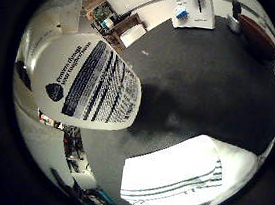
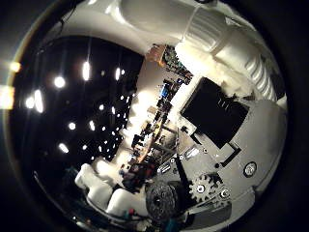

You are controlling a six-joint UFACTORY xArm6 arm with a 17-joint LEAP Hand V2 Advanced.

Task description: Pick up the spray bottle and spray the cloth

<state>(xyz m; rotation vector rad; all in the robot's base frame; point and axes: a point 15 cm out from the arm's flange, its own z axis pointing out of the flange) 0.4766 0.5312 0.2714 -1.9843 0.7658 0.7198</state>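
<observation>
Surface: dark mat (image 1: 216, 77) under my palm.
Bottle (image 1: 87, 81): a little way off from palm, on mat.
Cloth (image 1: 178, 180): white, striped, lying beside.
Hand (image 2: 227, 145): I can't tell its grip.

We see the spray bottle (image 1: 87, 79) as smooth white plastic with a faintly glossy printed label. The cloth (image 1: 189, 177) looks soft, white and striped, lying on a matt dark table (image 1: 216, 77). The hand (image 2: 227, 121) shows smooth white and black plastic.
</observation>
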